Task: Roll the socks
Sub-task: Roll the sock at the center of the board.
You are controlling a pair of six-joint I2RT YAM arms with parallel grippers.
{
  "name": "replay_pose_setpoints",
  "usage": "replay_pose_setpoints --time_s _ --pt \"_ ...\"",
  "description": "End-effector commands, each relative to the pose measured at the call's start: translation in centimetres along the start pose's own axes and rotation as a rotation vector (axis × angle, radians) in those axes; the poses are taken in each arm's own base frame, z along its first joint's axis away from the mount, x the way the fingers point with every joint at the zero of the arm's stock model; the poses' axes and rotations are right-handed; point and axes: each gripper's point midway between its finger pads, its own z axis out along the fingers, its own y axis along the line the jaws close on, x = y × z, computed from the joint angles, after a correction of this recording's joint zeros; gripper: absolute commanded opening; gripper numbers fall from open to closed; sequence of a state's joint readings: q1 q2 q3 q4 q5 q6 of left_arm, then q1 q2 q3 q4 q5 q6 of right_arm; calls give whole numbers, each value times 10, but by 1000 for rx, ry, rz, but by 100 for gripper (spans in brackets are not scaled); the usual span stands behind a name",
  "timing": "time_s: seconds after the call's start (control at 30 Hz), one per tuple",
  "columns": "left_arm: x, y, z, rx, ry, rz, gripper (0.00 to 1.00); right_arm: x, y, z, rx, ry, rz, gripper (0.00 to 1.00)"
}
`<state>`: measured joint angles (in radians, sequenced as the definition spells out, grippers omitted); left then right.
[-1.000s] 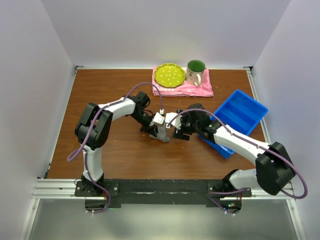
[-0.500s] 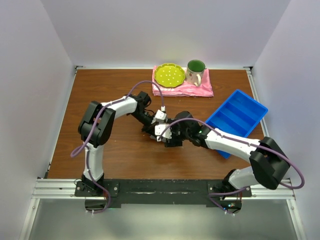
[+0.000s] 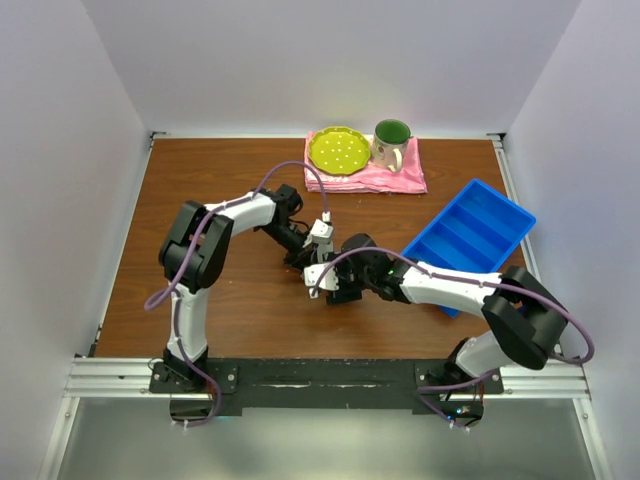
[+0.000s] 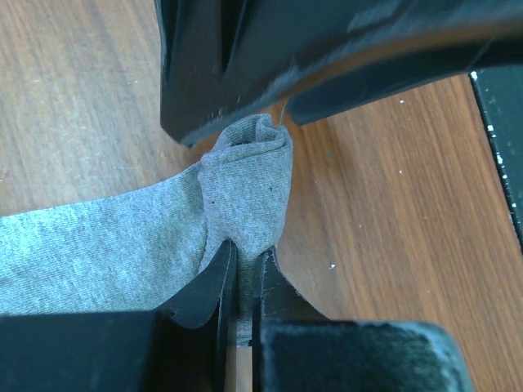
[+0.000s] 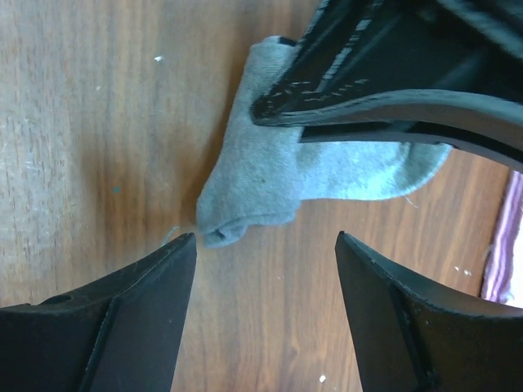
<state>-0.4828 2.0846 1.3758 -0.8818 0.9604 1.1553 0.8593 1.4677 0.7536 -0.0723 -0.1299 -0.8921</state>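
The grey sock (image 4: 245,188) lies on the wooden table with one end folded into a small roll. My left gripper (image 4: 243,282) is shut on the rolled end, fabric pinched between its fingers. In the right wrist view the sock (image 5: 278,180) lies just ahead of my right gripper (image 5: 265,241), which is open and empty, with the folded end close to its left finger. The stripes and cuff are hidden. In the top view both grippers meet at the table's middle, left gripper (image 3: 310,258) and right gripper (image 3: 332,288), covering most of the sock.
A blue tray (image 3: 470,235) sits at the right, beside my right arm. A yellow plate (image 3: 338,150) and a green mug (image 3: 391,143) stand on a pink cloth (image 3: 395,180) at the back edge.
My right gripper has moved left and nearer, up against the left gripper and the sock. The left gripper has stayed on the sock, shifting only slightly.
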Motion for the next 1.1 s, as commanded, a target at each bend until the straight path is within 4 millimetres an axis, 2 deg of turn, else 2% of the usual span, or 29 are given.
replay_pose_setpoints --time_s 0.0,0.23,0.6,0.93,1.07 --pt "108 -34 13 108 354 -209 0 -4 5 8 3 -28 -66 72" --pt "108 -32 13 101 354 -205 0 -10 9 20 -1 -63 -103 69" --pt "109 -31 13 99 361 -220 0 -14 18 32 -16 -75 -135 58" --pt "110 -31 13 97 364 -225 0 -12 26 38 -58 -37 -144 41" --pt "110 -29 13 89 367 -225 0 -10 29 40 -83 -18 -151 29"
